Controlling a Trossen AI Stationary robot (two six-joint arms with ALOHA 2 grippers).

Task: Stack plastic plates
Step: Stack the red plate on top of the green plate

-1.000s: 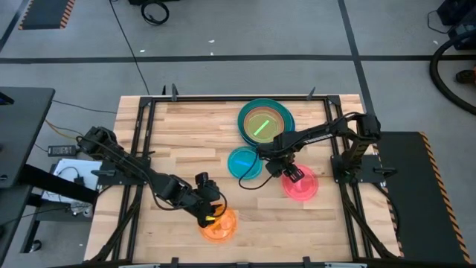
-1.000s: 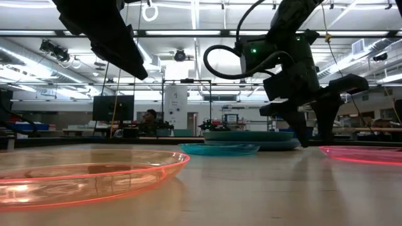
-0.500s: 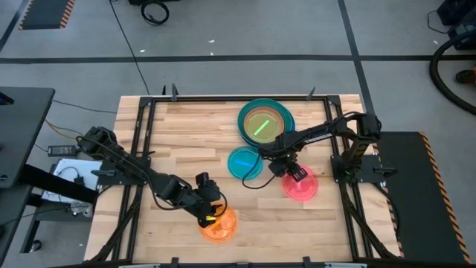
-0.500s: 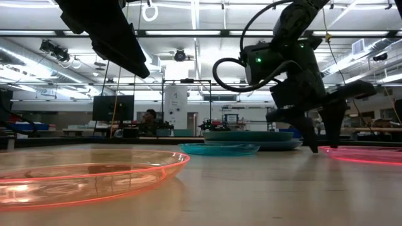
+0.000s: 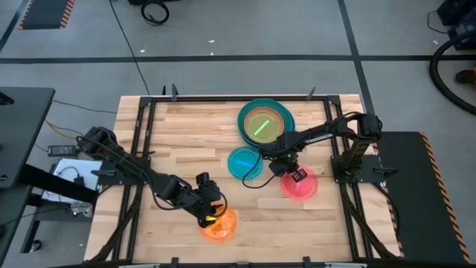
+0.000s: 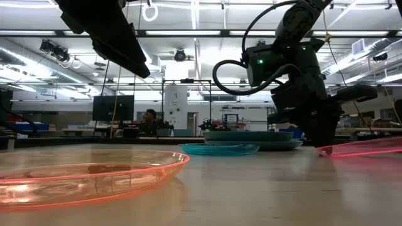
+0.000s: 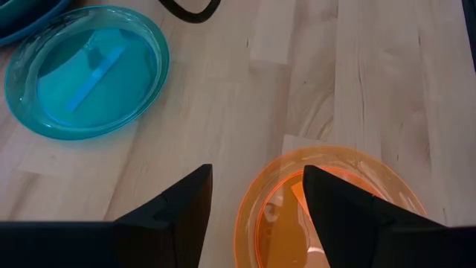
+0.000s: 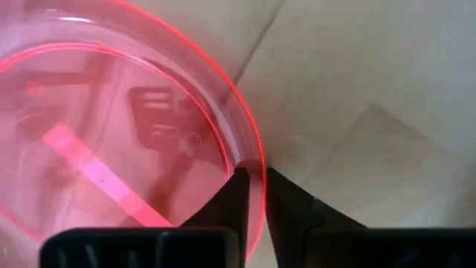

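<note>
A pink-red plate point(image 5: 303, 187) lies at the table's right, with my right gripper point(image 5: 291, 173) shut on its rim, pointing down. An orange plate point(image 5: 220, 225) rests flat near the front edge. My left gripper point(image 7: 256, 193) hangs open above that plate's edge, one finger on either side of the rim point(image 7: 245, 216), touching nothing. A small cyan plate point(image 5: 242, 162) lies flat at mid-table. A stack of larger plates point(image 5: 265, 123), teal-green with a tan one inside, stands at the far side. My right gripper pinches the pink-red plate's rim point(image 8: 256, 160) between its two fingers, one inside the plate and one outside. The fingers come from above, pointing down, on the rim nearest the cyan plate. The plate point(image 6: 370, 146) sits tilted, its gripped edge low and its opposite side raised.
A black cable point(image 5: 256, 182) loops over the table between the cyan and pink-red plates. Bare wood lies to the left and at the far left. Black frame rails point(image 5: 141, 126) run along the table's edges.
My right gripper has sunk a little onto the pink-red plate's rim and shut on it. The plate, flat on the table before, now stands tipped with its side away from the gripper raised.
</note>
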